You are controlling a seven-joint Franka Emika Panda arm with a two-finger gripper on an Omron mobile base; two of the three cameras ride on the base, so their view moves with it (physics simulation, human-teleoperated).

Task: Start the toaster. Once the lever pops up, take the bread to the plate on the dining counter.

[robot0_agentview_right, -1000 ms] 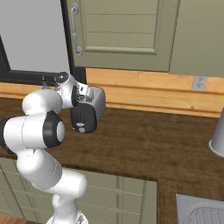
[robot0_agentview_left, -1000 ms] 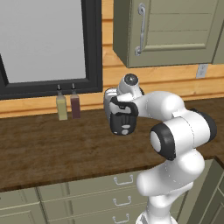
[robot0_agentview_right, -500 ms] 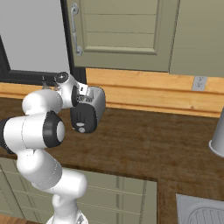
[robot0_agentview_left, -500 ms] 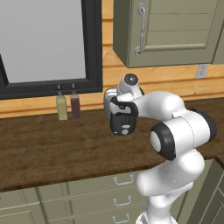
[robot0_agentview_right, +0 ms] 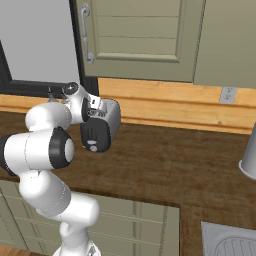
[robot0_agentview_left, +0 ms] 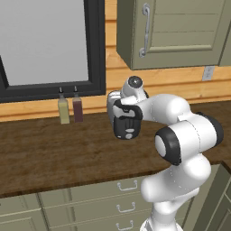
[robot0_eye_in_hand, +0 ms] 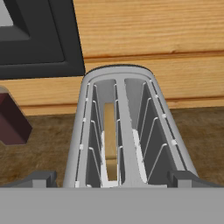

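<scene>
**Toaster on dark wood countertop, gripper poised above slots**

Dark wood-grain countertop (robot0_agentview_left: 54,153) over pale green drawers (robot0_agentview_left: 122,198); honey-coloured plank backsplash behind. Black-framed window (robot0_agentview_left: 49,45) at left, green wall cabinet (robot0_agentview_left: 176,31) with metal handle above. White wall outlet (robot0_agentview_right: 227,94) on the planks at right.

Left base view: two bottles by the window sill, one yellowish (robot0_agentview_left: 63,109), one dark red (robot0_agentview_left: 77,108), standing just beside each other. Toaster (robot0_agentview_left: 125,122) on the counter, black end panel facing the camera, largely covered by the arm's wrist.

Right base view: silver side of the toaster (robot0_agentview_right: 111,120), round knob low on its black end; grey vessel (robot0_agentview_right: 248,160) at far right edge; corner of a sink (robot0_agentview_right: 230,242) at lower right.

Hand view: looking down into both slots; bread (robot0_eye_in_hand: 110,140) seated low in the left slot, right slot bare. Gripper (robot0_eye_in_hand: 111,179) directly above the toaster's near end, fingers (robot0_eye_in_hand: 39,178) spread wide apart, holding nothing. Lever not discernible. No legible writing or brand marks anywhere.
</scene>
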